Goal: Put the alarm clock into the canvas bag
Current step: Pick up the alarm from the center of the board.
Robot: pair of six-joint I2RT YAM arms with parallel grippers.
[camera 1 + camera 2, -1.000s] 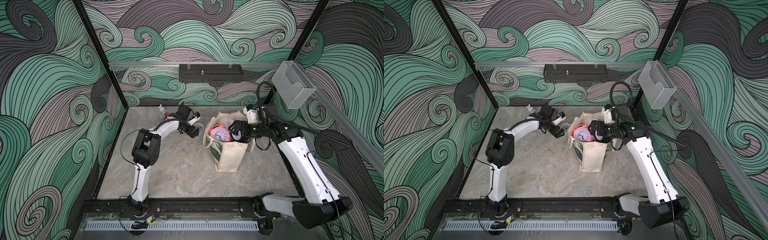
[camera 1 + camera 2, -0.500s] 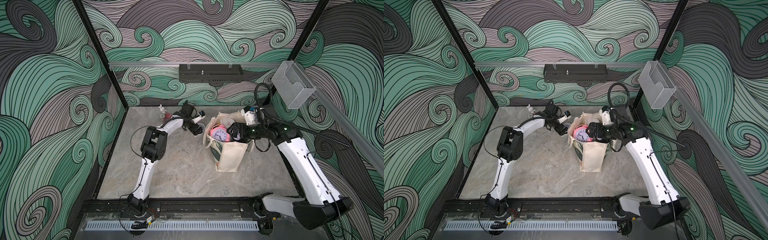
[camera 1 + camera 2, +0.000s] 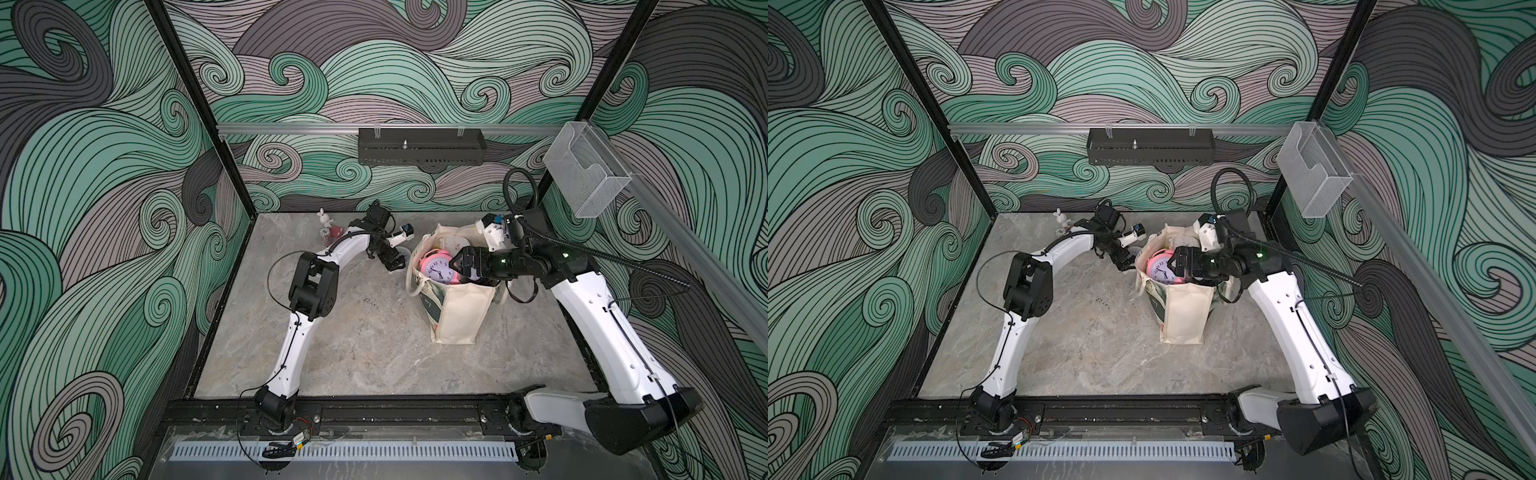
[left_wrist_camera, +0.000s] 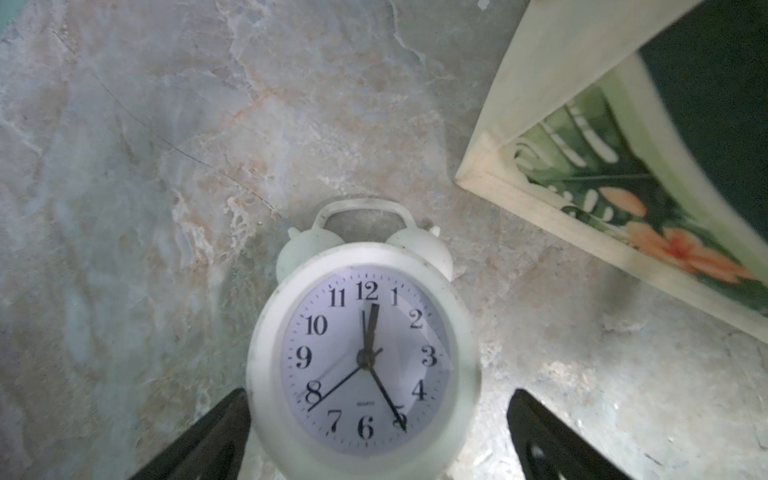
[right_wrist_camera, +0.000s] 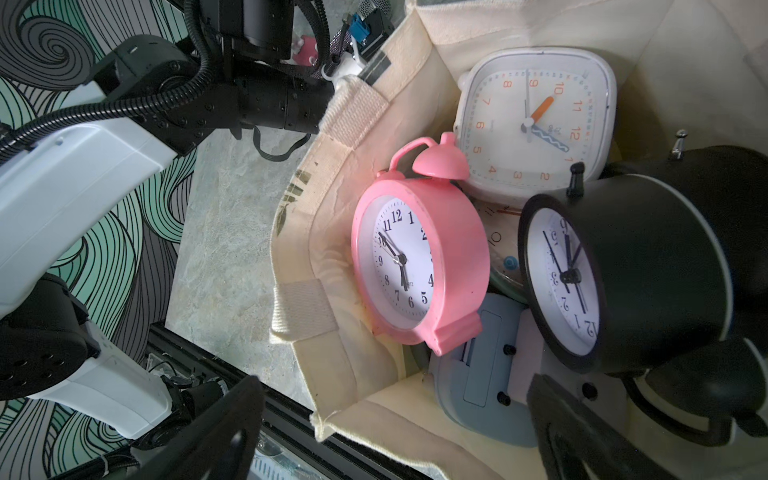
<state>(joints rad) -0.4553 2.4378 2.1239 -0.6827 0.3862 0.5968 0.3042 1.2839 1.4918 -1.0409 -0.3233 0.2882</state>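
Bag [image 3: 457,307] is noted standing upright on the table [image 3: 374,340], mouth open. Several clocks are already seen inside it in the right wrist view: a pink clock [image 5: 415,266] leaned against one wall, a square clock [image 5: 536,120] behind it, a black clock [image 5: 623,270] beside it, and at least one more part-buried beneath. A white clock [image 4: 365,357], twin-belled, is seen on the table near the bag's bottom corner, apart from it, dial turned toward the left wrist camera. It is the only clock seen outside the bag and is taken to be the piece left to load. The left tool [image 4: 378,395] is held low over it with jaws spread, one to either side of the case; contact cannot be confirmed, and no grip is made. The right tool [image 3: 456,263] is poised over the bag's mouth, jaws likewise spread, nothing pinched. Judged status: loading well advanced, white clock not yet grasped. Remaining: jaws to be closed on the white clock, clock to be lifted over the rim and released inside. Room near the top is judged tight.
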